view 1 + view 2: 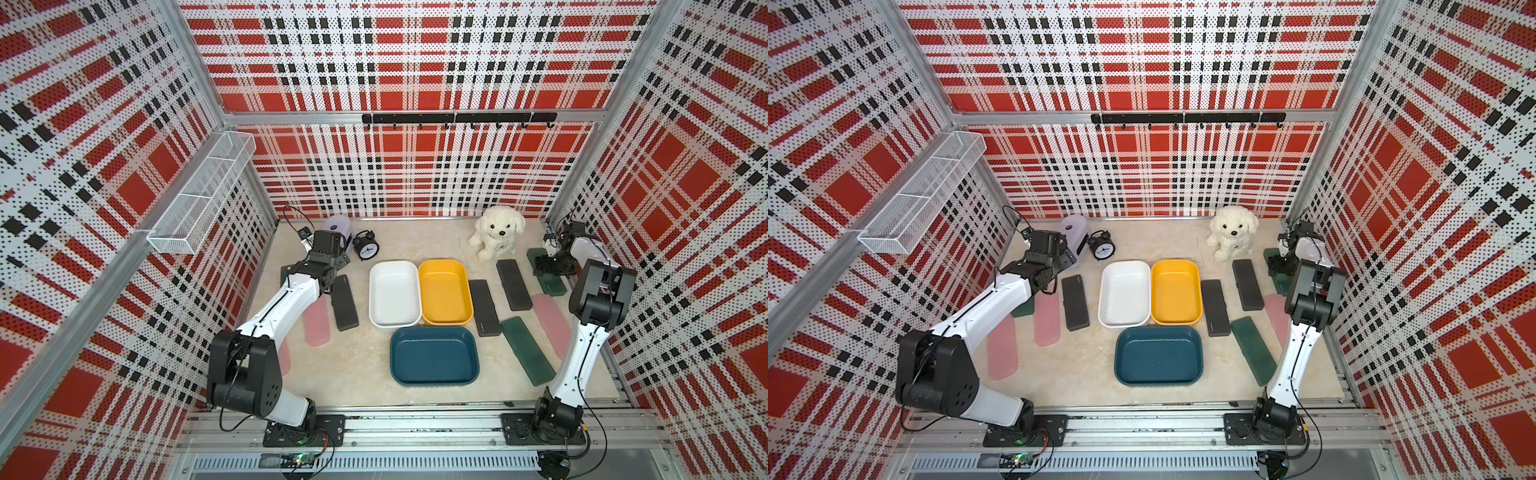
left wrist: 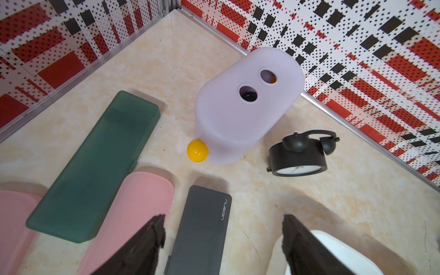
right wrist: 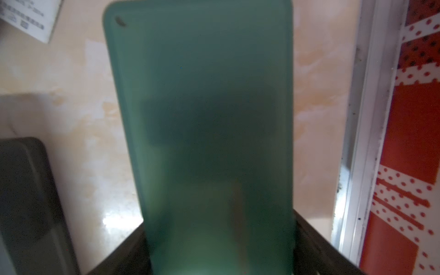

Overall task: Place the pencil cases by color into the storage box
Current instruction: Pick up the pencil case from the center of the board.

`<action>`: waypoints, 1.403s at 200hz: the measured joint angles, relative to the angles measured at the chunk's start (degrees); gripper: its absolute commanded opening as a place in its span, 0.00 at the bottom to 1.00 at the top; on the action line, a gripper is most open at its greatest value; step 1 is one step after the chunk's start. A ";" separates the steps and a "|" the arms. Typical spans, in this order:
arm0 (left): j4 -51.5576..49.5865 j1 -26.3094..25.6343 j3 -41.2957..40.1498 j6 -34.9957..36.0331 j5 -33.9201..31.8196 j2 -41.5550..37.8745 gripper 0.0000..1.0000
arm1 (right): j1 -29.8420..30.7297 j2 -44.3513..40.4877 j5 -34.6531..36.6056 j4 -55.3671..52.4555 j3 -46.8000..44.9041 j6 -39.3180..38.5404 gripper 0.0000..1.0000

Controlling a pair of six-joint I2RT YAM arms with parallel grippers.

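Along the black pencil case [image 2: 200, 232], pale lettering reads "nusign".

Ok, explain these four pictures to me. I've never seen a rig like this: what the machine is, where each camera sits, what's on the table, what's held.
These are two robot arms on a rail, each ending in a two-finger gripper. Two pictures look down on the whole scene from overhead; the other two come from cameras on the arms' wrists. In the middle stand three empty bins: white bin, yellow bin, blue bin. Around them lie flat pencil cases, black, dark green and pink. At the back sit a plush dog, an alarm clock and a lilac box with a yellow ball against it. The left gripper hangs open and empty over a black case. The right gripper is closed on a dark green case.
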 measured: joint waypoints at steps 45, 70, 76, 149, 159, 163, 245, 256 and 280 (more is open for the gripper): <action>1.36 1.20 -1.79 0.72 0.61 0.00 0.79 | 0.59 -0.52 1.27 0.61 -0.66 0.74 0.58; 2.34 2.10 -2.95 1.97 1.01 -0.20 0.83 | 0.83 -1.44 1.90 1.55 -2.16 1.62 0.54; 2.58 2.14 -3.30 2.43 1.09 -0.35 0.85 | 0.87 -1.81 2.05 1.77 -2.69 1.97 0.53; 6.01 2.38 -5.62 8.17 2.40 -5.99 0.99 | 1.27 -10.08 3.72 2.34 -8.46 6.54 0.50; 6.51 2.38 -5.66 8.85 2.54 -6.58 0.99 | 1.31 -12.07 4.02 2.89 -9.14 7.21 0.50; 6.67 2.38 -5.70 9.16 2.62 -6.84 0.99 | 1.33 -12.98 4.09 3.06 -9.42 7.52 0.50; 8.66 2.51 -7.13 12.09 6.93 -7.80 1.00 | 5.79 -32.13 8.04 5.14 -23.93 15.23 0.50; 8.68 2.54 -7.34 12.09 7.39 -7.87 1.00 | 7.69 -35.15 9.07 5.07 -26.49 16.41 0.50; 8.79 2.67 -7.78 11.52 8.04 -8.33 0.99 | 12.81 -40.98 10.80 5.01 -30.69 19.10 0.50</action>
